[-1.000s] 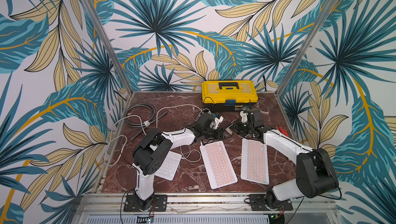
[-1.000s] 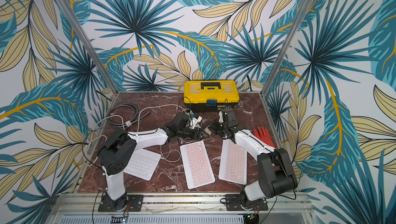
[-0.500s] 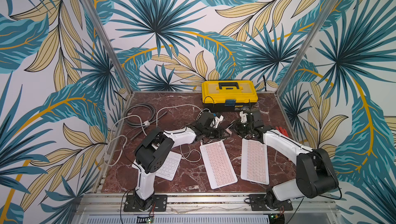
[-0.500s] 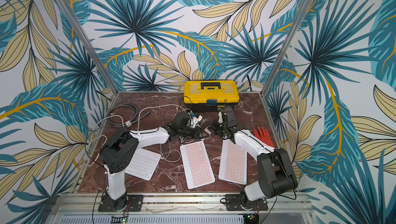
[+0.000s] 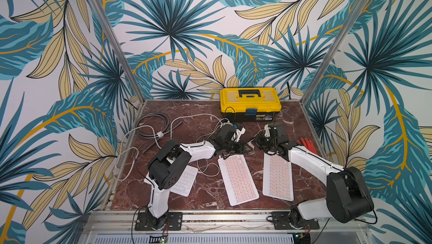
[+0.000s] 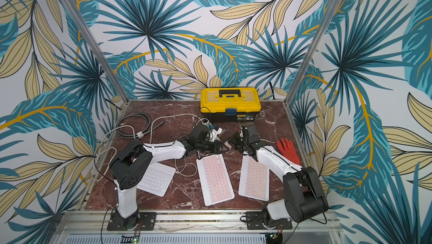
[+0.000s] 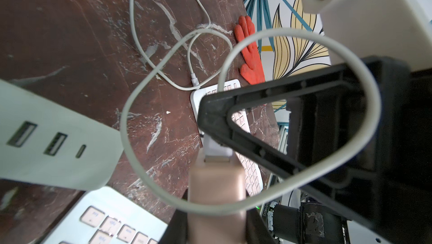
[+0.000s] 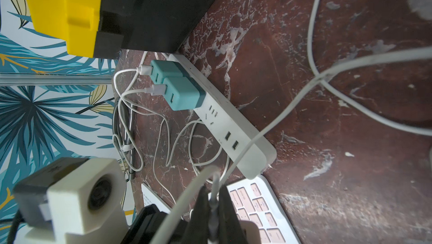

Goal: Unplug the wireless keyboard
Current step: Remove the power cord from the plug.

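Left gripper pinches a pink charger; right gripper is pressed together on a white cable; middle keyboard lies flat just near of both; key legends blurred.

Left arm: you'll see a glossy white link between black joints, with a thin black cable running along its top.
Right arm: yours matches it, with tapered white shells and the same black cable along the link.
Shoulder housings: bulky black drums; the left one shows you a ring of small holes.
Base plates: black, with bolt heads at the corners and thin red and black wires trailing below.
Fingers: black plastic, open triangular frames with ribs.
Wrist camera: a cream-white block with a round dark lens.
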`<state>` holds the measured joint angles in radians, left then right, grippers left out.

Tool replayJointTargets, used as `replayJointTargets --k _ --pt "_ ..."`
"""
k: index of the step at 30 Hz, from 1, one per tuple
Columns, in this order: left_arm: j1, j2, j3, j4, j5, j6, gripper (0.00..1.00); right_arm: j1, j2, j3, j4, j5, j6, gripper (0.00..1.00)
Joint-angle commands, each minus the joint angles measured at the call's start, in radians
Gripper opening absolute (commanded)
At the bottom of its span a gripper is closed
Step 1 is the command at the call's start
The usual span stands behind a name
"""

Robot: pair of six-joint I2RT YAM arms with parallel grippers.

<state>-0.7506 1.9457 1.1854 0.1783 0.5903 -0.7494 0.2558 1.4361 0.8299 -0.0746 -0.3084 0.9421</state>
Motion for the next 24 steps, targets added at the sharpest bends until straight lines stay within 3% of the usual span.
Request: replayJointTargets --k 1,7,12,24 --pt "-0.008 -0.066 -0.044 -0.006 0.067 0.083 0.00 -0.094 0.050 0.057 -0.051 0.063 -0.063 0.00" --pt "-0.013 -0.088 -0.071 -0.005 0.076 0.079 0.00 -0.131 0.056 0.073 -0.059 0.124 -0.101 0.00" --pt "-0.009 -0.079 -0.055 -0.004 0.042 0.038 0.00 -0.132 0.064 0.089 -0.066 0.101 -0.131 0.00" --pt "0.049 0.062 0.155 -0.010 -0.084 -0.131 0.00 -0.141 0.129 0.199 -0.278 0.178 -0.529 0.00"
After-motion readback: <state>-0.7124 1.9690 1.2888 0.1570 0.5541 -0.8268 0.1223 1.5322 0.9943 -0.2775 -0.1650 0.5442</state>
